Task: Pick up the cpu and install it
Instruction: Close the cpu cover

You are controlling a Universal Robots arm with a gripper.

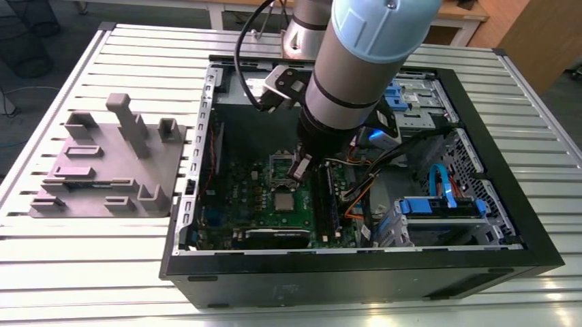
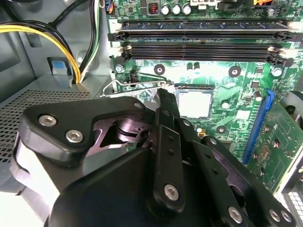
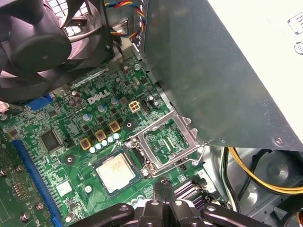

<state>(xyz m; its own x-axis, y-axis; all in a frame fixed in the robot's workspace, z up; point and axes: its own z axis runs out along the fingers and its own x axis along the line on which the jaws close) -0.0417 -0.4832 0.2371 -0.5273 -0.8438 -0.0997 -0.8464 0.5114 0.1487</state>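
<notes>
The cpu (image 1: 285, 200), a small silver-topped square, lies flat in its seat on the green motherboard, also seen in both wrist views (image 2: 194, 104) (image 3: 115, 171). Beside it the socket's metal frame (image 3: 166, 142) stands hinged open, its thin wire lever (image 2: 135, 85) raised alongside. My gripper (image 1: 298, 178) reaches down inside the computer case, its dark fingertips (image 2: 165, 97) pressed together and holding nothing. The tips (image 3: 163, 185) hover at the edge of the open frame, just beside the cpu.
A grey plastic fixture (image 1: 109, 163) with upright blocks sits on the slatted table at the exterior view's left. Inside the case, a black fan (image 3: 33, 42), a grey metal box (image 3: 218, 71), memory slots (image 2: 199, 38), yellow cables (image 2: 57, 42) and blue drive brackets (image 1: 441, 204) crowd around.
</notes>
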